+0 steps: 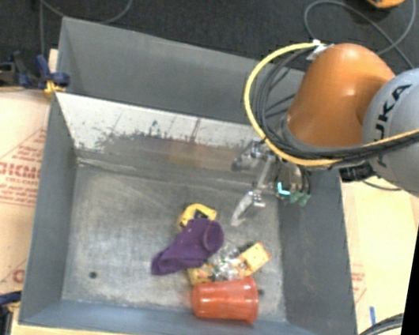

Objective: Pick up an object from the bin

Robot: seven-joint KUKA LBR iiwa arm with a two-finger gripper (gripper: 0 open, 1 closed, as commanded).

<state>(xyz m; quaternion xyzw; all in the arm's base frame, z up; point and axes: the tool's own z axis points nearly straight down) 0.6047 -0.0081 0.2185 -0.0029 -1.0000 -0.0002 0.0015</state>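
My gripper (245, 209) hangs over the right middle of the bin, just above and to the right of a small heap, with nothing between its fingers. Closest to it lies a purple cloth (189, 246), crumpled over a yellow piece (194, 214) that peeks out at its top. To the right of the cloth sit a shiny crumpled wrapper (227, 266) and a small tan block (256, 255). An orange-red cup (225, 299) lies on its side at the front of the heap.
The heap sits in the bin's lower right quarter. The arm with its orange cover and cables reaches in over the right wall. The left half of the bin floor is bare grey metal.
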